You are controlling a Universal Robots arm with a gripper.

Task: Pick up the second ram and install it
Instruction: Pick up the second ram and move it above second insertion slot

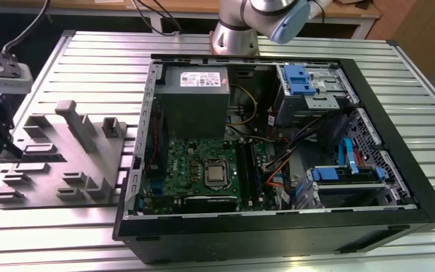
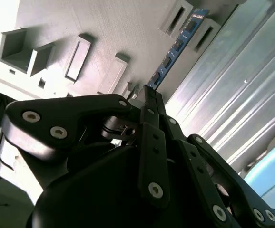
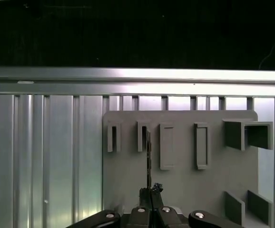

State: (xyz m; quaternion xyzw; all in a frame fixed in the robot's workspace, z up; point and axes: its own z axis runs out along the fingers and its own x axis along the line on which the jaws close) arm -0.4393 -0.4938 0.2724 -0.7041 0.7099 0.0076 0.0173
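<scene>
Dark-blue, long, thin and flat, the second ram (image 2: 177, 46) is a circuit-board strip with small black chips on it. The black metal gripper (image 2: 148, 91) holds it by one end. The two fingers (image 2: 152, 114) press on the strip's flat sides and pinch it tight. The rest of the strip sticks straight out past the fingertips. In the first wrist view the second ram (image 3: 148, 161) is seen edge-on, as a thin dark line, and the gripper (image 3: 150, 192) clamps its near end.

Behind the strip lies a flat grey plate (image 2: 113, 28) with raised blocks and narrow slots. The strip's far end reaches one narrow slot block (image 3: 142, 137). I cannot tell if the strip touches the grey plate or hangs just over it.

The grey plate (image 1: 47, 173) lies on a silver table (image 1: 89, 56) made of ribbed metal bars. It sits at the exterior view's left, and the gripper is at the far left edge, over it.

Just beside the plate, toward the exterior view's right, lies a big black computer case (image 1: 278, 238) with its side open. Inside it are a green motherboard (image 1: 195, 164), a grey power-supply box (image 1: 195, 96) and blue drive holders (image 1: 297, 79). Behind the case, at the upper middle of the frame, stands the silver robot arm (image 1: 237, 28) with a pale blue cap.
</scene>
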